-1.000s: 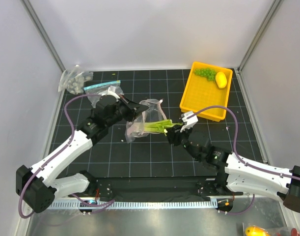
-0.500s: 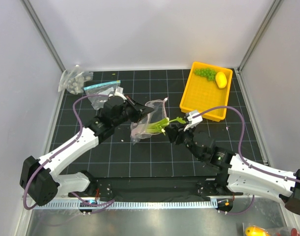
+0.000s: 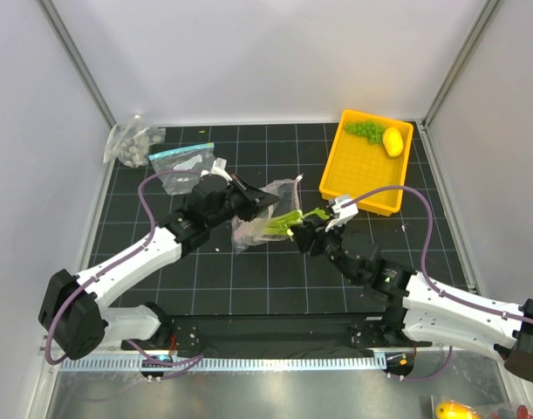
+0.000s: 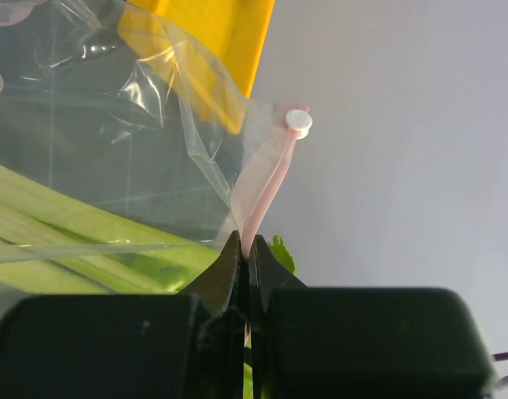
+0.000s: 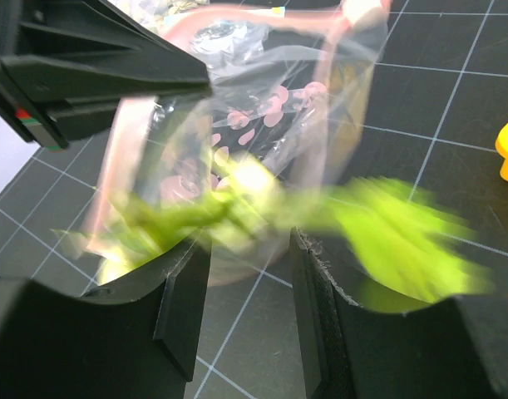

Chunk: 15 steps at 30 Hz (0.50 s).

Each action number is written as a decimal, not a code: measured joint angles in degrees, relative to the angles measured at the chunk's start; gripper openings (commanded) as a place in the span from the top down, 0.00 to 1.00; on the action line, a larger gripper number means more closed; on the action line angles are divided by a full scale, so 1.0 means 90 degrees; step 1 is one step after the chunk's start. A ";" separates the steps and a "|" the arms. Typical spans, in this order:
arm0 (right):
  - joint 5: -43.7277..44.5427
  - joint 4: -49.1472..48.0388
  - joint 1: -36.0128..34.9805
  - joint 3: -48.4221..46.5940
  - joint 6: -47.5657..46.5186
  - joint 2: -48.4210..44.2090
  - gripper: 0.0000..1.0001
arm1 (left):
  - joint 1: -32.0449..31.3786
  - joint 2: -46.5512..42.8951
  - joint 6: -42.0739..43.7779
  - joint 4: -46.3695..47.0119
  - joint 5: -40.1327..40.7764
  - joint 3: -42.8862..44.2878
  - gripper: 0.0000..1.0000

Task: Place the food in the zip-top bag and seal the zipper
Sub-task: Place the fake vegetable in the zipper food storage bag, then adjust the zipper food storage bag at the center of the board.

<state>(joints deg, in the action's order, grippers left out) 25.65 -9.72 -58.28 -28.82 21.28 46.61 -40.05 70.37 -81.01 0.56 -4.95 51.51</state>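
Pinching the zipper [image 4: 267,181], left pincer [image 4: 247,247] fully closed.

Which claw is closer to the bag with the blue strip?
Left. The left gripper, pinching the zipper, is right of the blue-strip bag; the right gripper is farther right, past the dotted bag.

We are pinching the mouth edge of the zip-top bag [image 3: 268,194] with our left gripper [image 3: 252,200], holding it raised. The celery [image 3: 277,223] is lying partly inside the bag, its green end poking out beside our right gripper [image 3: 303,233]. The grapes [image 3: 364,130] and the lemon [image 3: 392,140] are sitting together in the far corner of the yellow tray [image 3: 360,175].
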 measured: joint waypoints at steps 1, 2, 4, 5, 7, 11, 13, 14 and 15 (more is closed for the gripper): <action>-0.0017 -0.0012 0.0005 0.0000 0.0017 0.0000 0.50 | -0.0032 0.0053 0.0000 0.0039 0.0000 -0.0007 1.00; -0.0039 -0.0017 0.0019 0.0000 0.0036 0.0000 0.50 | -0.0066 0.0104 -0.0002 0.0092 0.0002 -0.0012 0.99; -0.0063 -0.0017 0.0046 0.0000 0.0070 0.0005 0.50 | -0.0126 0.0211 -0.0005 0.0199 0.0005 -0.0012 1.00; -0.0080 -0.0017 0.0051 0.0000 0.0095 0.0005 0.50 | -0.0151 0.0265 -0.0010 0.0248 0.0002 -0.0012 1.00; -0.0095 -0.0017 0.0087 0.0000 0.0141 0.0010 0.50 | -0.0192 0.0345 -0.0027 0.0328 0.0000 -0.0012 1.00; -0.0080 0.0024 0.0211 0.0000 0.0238 0.0163 0.50 | -0.0214 0.0372 -0.0085 0.0393 0.0019 -0.0012 1.00; -0.0078 0.0121 0.0308 0.0000 0.0318 0.0262 0.49 | -0.0214 0.0362 -0.0090 0.0386 0.0073 -0.0012 1.00; -0.0078 0.0158 0.0350 0.0000 0.0340 0.0299 0.48 | -0.0214 0.0350 -0.0090 0.0384 0.0102 -0.0012 1.00; -0.0075 0.0206 0.0386 0.0000 0.0359 0.0328 0.47 | -0.0214 0.0328 -0.0087 0.0379 0.0141 -0.0012 1.00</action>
<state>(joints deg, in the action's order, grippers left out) 24.97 -7.86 -54.81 -28.82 24.51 49.56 -41.98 73.32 -81.80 3.97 -3.68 51.40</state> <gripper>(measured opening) 0.512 0.020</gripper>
